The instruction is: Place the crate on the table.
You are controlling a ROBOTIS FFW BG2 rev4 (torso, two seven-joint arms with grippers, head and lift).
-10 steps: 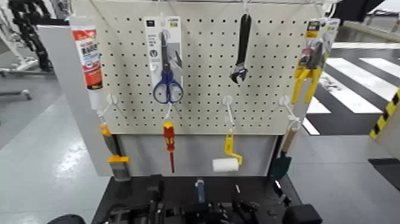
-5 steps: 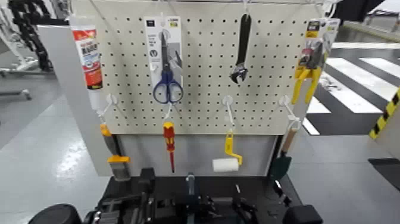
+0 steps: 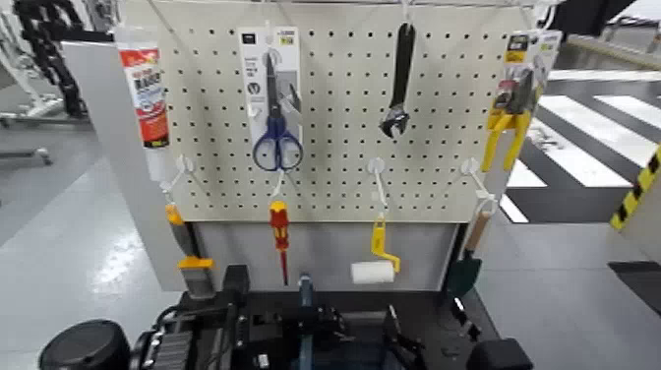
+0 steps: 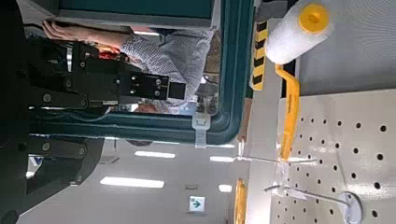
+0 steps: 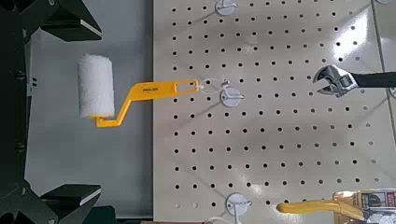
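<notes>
In the head view only a thin upright edge of the dark blue-grey crate (image 3: 305, 313) shows, low over the black table (image 3: 438, 313) in front of the cream pegboard (image 3: 334, 148). My left gripper (image 3: 236, 300) is up against the crate's left side. In the left wrist view a dark teal-blue wall, which seems to be the crate (image 4: 232, 65), is close in front of the camera. My right gripper (image 3: 398, 346) is low on the crate's right. In the right wrist view it (image 5: 91, 110) faces the pegboard with its fingers (image 5: 65, 19) wide apart and nothing between them.
Tools hang close behind: scissors (image 3: 275, 118), a black wrench (image 3: 398, 84), a red screwdriver (image 3: 280, 236), a yellow-handled paint roller (image 3: 374, 266), a brush (image 3: 192, 261) and yellow pliers (image 3: 510, 123). Grey floor lies on both sides of the table.
My left arm has risen into view at the lower left. The crate's blue-grey edge has moved left and slightly up. The right arm has barely moved.
</notes>
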